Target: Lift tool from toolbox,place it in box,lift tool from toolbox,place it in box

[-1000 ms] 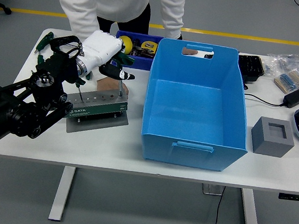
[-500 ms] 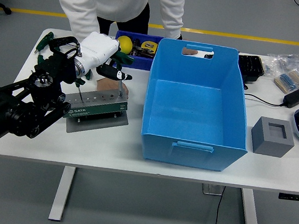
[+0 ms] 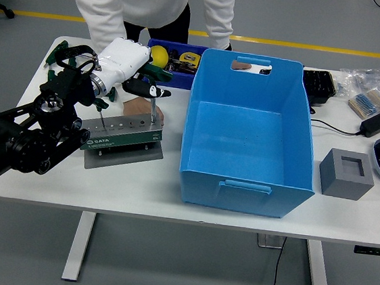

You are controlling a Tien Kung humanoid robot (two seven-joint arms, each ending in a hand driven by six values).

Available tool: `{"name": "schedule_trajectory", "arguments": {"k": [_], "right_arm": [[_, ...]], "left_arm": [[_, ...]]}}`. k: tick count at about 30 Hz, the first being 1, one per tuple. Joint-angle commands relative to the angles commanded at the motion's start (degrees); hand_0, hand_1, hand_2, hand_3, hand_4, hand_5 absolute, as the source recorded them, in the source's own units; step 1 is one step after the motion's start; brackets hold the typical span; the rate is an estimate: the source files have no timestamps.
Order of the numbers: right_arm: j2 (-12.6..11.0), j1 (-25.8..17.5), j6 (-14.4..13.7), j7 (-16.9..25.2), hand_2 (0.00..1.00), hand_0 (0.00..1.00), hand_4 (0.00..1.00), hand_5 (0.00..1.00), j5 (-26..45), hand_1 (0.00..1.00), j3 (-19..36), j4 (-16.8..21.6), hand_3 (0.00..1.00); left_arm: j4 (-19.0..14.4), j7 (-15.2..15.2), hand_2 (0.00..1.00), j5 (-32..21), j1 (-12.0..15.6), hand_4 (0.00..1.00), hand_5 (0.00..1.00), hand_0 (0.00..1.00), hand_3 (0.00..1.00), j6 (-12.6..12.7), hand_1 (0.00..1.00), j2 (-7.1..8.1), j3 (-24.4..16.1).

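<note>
A green tool holder (image 3: pixel 119 135) stands on a grey plate (image 3: pixel 124 157) at the table's left. A thin-shafted screwdriver-like tool (image 3: pixel 154 111) rises upright from the holder's right end. My left hand (image 3: pixel 148 88), white-shelled with dark fingers, is shut on the tool's dark handle. The shaft's lower end still meets the holder's top. A large, empty blue box (image 3: pixel 239 188) stands just right of the holder. A person's hand (image 3: pixel 137 114) rests behind the holder, partly hidden by it. My right hand does not show.
A person in white sleeves stands at the far side. A small blue bin (image 3: pixel 179 64) with a yellow ball and tape measures sits behind my hand. Green-handled tools (image 3: pixel 55 52) lie far left. A grey block (image 3: pixel 346 174), black charger (image 3: pixel 374 124) and bags (image 3: pixel 372 90) are on the right.
My left hand has risen slightly and shifted toward the far side with the tool's handle in it. More of the shaft shows above the holder.
</note>
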Motion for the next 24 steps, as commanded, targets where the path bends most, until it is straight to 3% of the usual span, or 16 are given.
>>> {"name": "schedule_trajectory", "arguments": {"k": [1,2,7,8,13,14,24], "right_arm": [[0.0,0.0,0.0,0.0,0.779,0.743,0.864,0.755,0.0,0.739,0.0,0.0,0.614],[0.0,0.0,0.0,0.0,0.779,0.742,0.863,0.755,-0.1,0.739,0.0,0.0,0.614],[0.0,0.0,0.0,0.0,0.779,0.742,0.863,0.755,0.0,0.739,0.0,0.0,0.614],[0.0,0.0,0.0,0.0,0.778,0.743,0.864,0.755,0.0,0.738,0.0,0.0,0.614],[0.0,-0.1,0.0,0.1,0.778,0.743,0.864,0.755,0.1,0.738,0.0,-0.1,0.614],[0.0,-0.1,0.0,0.1,0.778,0.742,0.863,0.754,0.1,0.738,0.0,-0.1,0.613],[0.0,-0.2,0.0,0.2,0.778,0.743,0.862,0.753,0.4,0.738,0.1,-0.1,0.613]], "left_arm": [[0.0,-0.2,0.035,-0.1,0.0,0.998,0.789,0.205,0.009,0.3,0.004,0.03,0.0],[-0.1,-0.3,0.012,-0.3,0.0,0.976,0.73,0.184,0.002,0.8,0.002,0.09,0.0],[-0.8,-0.7,0.012,-0.6,-0.1,0.976,0.73,0.184,0.002,2.2,0.002,0.51,-0.1],[-1.0,-0.8,0.008,-0.7,-0.1,0.909,0.674,0.14,0.002,2.4,0.002,0.63,-0.1],[-2.6,-0.9,0.008,-1.0,-0.1,0.909,0.674,0.14,0.002,2.8,0.002,1.37,-0.6],[-3.0,-1.0,0.006,-1.1,-0.1,0.785,0.537,0.118,0.002,2.8,0.002,1.5,-0.8],[-10.2,-0.5,0.004,-4.6,-0.8,0.77,0.533,0.121,0.002,-0.4,0.002,3.79,-4.0]]}}
